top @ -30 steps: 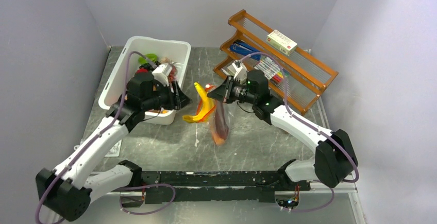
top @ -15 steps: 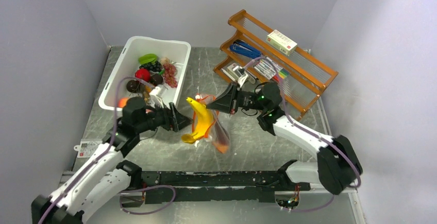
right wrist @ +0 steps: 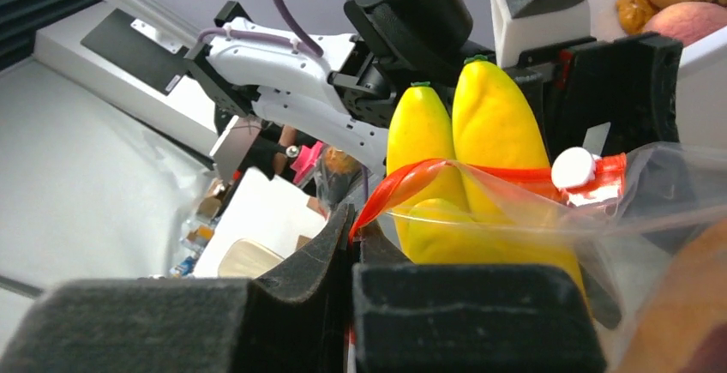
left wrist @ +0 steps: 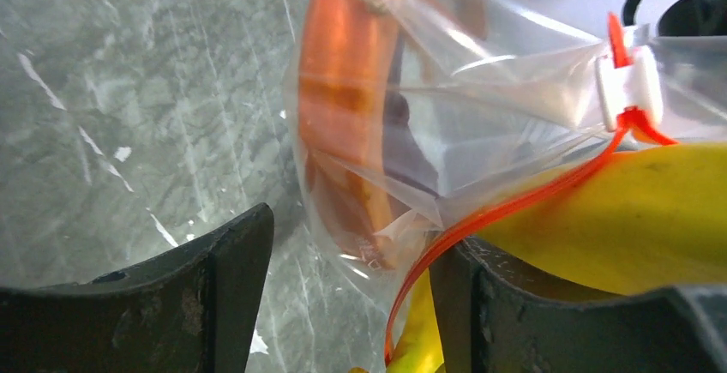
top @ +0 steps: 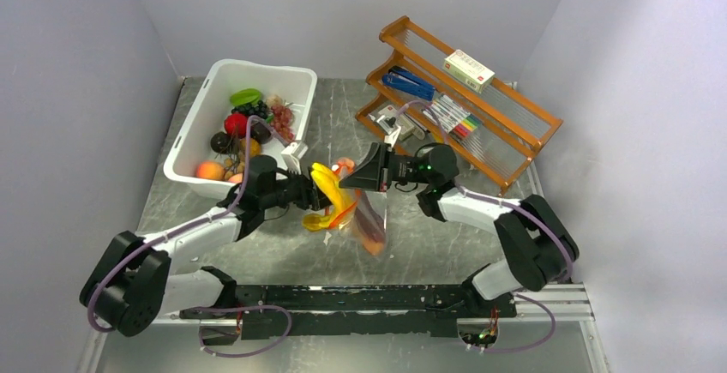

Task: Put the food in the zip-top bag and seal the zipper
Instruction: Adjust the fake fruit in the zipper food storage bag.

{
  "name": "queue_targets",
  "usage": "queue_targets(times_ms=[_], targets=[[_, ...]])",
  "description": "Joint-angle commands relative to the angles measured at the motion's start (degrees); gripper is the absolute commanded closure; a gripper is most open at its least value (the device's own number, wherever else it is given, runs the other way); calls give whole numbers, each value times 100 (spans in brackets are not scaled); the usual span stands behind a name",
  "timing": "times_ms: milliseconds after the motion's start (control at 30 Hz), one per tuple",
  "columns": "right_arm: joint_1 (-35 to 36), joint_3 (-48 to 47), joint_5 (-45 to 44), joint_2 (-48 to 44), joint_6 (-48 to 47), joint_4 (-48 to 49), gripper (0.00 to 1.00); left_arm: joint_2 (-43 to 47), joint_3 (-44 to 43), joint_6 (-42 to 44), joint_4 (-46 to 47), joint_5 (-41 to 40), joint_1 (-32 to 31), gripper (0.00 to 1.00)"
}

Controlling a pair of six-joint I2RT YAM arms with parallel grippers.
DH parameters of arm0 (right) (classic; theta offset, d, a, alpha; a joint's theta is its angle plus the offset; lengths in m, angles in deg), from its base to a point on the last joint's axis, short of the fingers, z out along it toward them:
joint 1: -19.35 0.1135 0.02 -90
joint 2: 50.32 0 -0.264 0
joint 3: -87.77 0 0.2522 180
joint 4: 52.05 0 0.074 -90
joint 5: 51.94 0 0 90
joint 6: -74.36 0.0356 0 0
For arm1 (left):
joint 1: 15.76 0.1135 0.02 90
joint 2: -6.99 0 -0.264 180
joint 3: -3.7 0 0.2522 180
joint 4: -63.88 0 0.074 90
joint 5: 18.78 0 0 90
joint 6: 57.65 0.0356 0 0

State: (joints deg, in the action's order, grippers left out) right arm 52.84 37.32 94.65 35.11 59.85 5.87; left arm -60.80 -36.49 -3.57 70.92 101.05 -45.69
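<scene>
The clear zip-top bag (top: 375, 210) hangs from my right gripper (top: 347, 181), which is shut on the bag's orange-red zipper (right wrist: 403, 180) strip. The dark red-brown slab (top: 370, 229) lies inside the bag. A yellow banana bunch (top: 330, 195) sits in the bag's mouth, partly sticking out. My left gripper (top: 306, 194) is right beside the banana, open, with a corner of the bag (left wrist: 377, 219) between its jaws and the banana (left wrist: 634, 210) resting over its right finger (left wrist: 531, 304). The white slider tab (left wrist: 630, 86) sits on the zipper near the banana. More food (top: 249, 124) lies in the bin.
A white bin (top: 190, 148) stands at the back left, holding grapes, round fruits and other toy foods. A wooden rack (top: 506, 141) with markers, pens and a small box (top: 469, 69) stands at the back right. The grey walls close in on three sides.
My left arm has come away from the bin toward the front and right, up to the banana and bag, with its jaws wider apart. The right gripper and bag have shifted slightly toward the front.
</scene>
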Motion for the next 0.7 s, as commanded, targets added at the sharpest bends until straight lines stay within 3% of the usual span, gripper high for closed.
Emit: queue_targets(times_ms=[0, 33, 167, 200, 333, 400, 533, 667], targets=[[42, -303, -155, -548, -1126, -1517, 100, -169, -19, -64, 531, -149, -249, 40], [45, -354, -198, -622, -1307, -1807, 100, -134, -26, -64, 498, -247, -284, 47], [43, -538, -387, -826, -1901, -2867, 100, 247, -170, 82, 89, -567, -346, 89], [47, -619, -484, -885, -2130, -3253, 100, 425, -222, 110, -68, -690, -346, 93], [49, -891, -1168, -1185, -2982, -4811, 92, 1328, -387, 116, -566, -1013, -354, 93], [42, -1017, -1644, -1335, -3329, -5497, 87, 1643, -387, -72, -381, -712, -355, 93], [45, -1052, -2218, -1411, -3565, -6064, 81, 1839, -84, -1225, 760, 342, -390, 93], [38, -1150, -2655, -1311, -3707, -6370, 81, 1831, 318, -1630, 951, 173, -476, 93]])
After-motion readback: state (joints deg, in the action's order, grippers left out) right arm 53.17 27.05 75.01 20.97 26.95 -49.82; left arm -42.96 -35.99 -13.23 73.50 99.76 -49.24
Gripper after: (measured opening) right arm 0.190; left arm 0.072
